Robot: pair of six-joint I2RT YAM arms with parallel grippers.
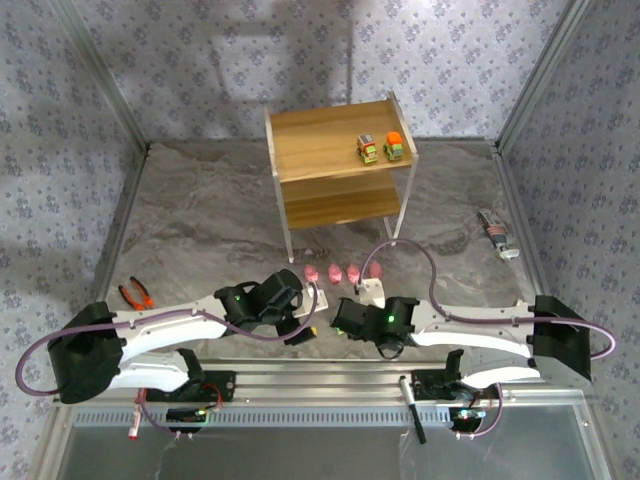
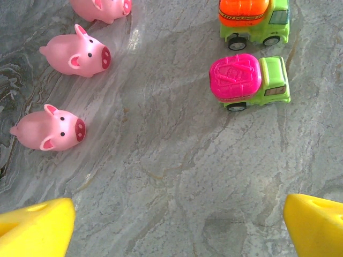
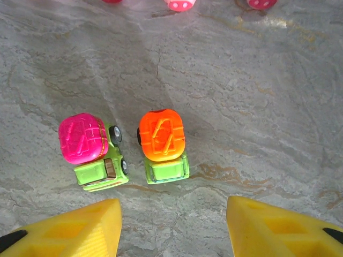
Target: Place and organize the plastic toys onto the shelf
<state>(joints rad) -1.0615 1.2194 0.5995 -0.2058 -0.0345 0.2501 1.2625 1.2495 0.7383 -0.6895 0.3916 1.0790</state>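
The light-wood shelf (image 1: 330, 150) stands at the back with two cars (image 1: 380, 148) on its top tier. Several pink pig toys (image 1: 343, 271) sit in a row on the table in front of it; three pigs (image 2: 80, 53) lie at the upper left of the left wrist view. A pink-topped car (image 3: 88, 147) and an orange-topped car (image 3: 162, 143) stand side by side just ahead of my right gripper (image 3: 174, 225), which is open and holds nothing. My left gripper (image 2: 177, 225) is open too, over bare table, with the same pink-topped car (image 2: 249, 83) and orange-topped car (image 2: 252, 19) further ahead of it.
Orange-handled pliers (image 1: 135, 293) lie at the left of the table. A grey tool (image 1: 497, 235) lies near the right wall. Both arms (image 1: 200, 320) reach inward and nearly meet at the table's near middle. Patterned walls close in the table.
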